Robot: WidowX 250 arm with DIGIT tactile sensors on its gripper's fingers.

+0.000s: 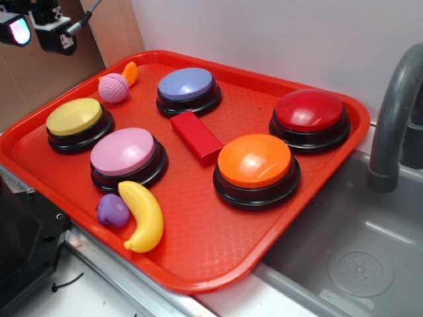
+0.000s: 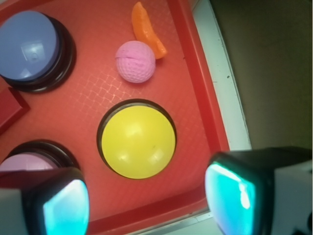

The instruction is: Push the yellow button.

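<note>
The yellow button (image 1: 74,117) has a matte yellow dome on a black base and sits at the left end of the red tray (image 1: 218,244). In the wrist view the yellow button (image 2: 138,142) lies just ahead of my gripper (image 2: 146,203), between and beyond the two fingers. My gripper is open, and its teal pads (image 2: 230,196) have nothing between them. It hangs well above the tray's near edge, not touching the button. In the exterior view my gripper (image 1: 36,26) shows at the top left, high above the tray.
On the tray stand a pink button (image 1: 123,152), a blue button (image 1: 186,86), an orange button (image 1: 254,162) and a red button (image 1: 308,111). A red block (image 1: 195,137), toy banana (image 1: 144,214), purple toy (image 1: 113,210) and pink ball (image 1: 114,88) lie among them. A sink (image 1: 357,257) and faucet (image 1: 393,119) stand at the right.
</note>
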